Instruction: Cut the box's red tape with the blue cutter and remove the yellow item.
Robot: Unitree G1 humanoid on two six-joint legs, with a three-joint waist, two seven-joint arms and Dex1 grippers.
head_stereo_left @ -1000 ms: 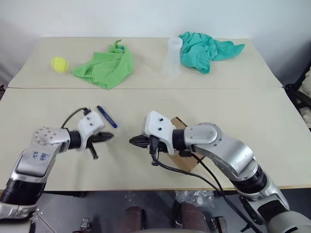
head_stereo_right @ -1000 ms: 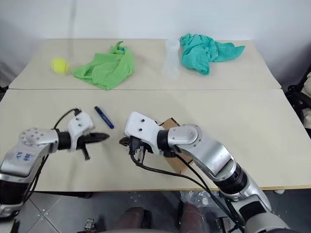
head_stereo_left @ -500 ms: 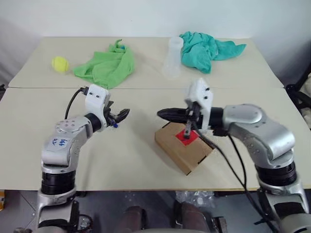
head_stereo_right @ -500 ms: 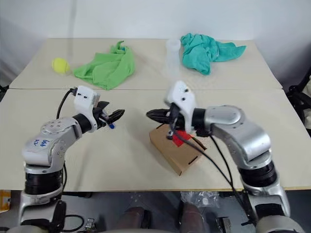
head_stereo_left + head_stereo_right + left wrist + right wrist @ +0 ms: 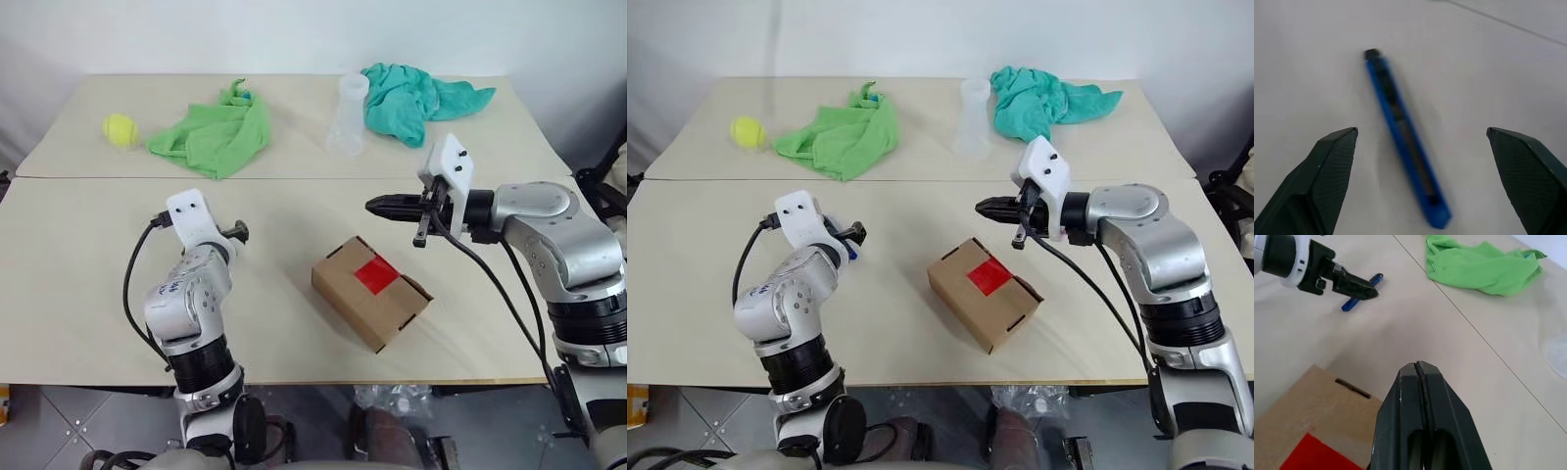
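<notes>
The brown cardboard box [image 5: 370, 294] lies closed on the near table, with the red tape [image 5: 376, 275] square across its top seam. The blue cutter [image 5: 1403, 132] lies flat on the table to the left of the box. My left gripper [image 5: 1420, 129] hovers over it, open, its fingers [image 5: 1334, 152] standing wide on either side without touching it. My right gripper [image 5: 377, 206] hangs shut and empty above the table, just beyond the box's far right side. The yellow item is in plain view.
On the far table lie a tennis ball [image 5: 120, 129], a green cloth [image 5: 216, 132], a translucent cup [image 5: 348, 116] and a teal cloth [image 5: 411, 96]. A seam [image 5: 294, 178] runs between the two tables.
My left gripper has opened, and its wrist has turned so that it points down over the cutter. My right arm has swung right and up off the box, uncovering it.
</notes>
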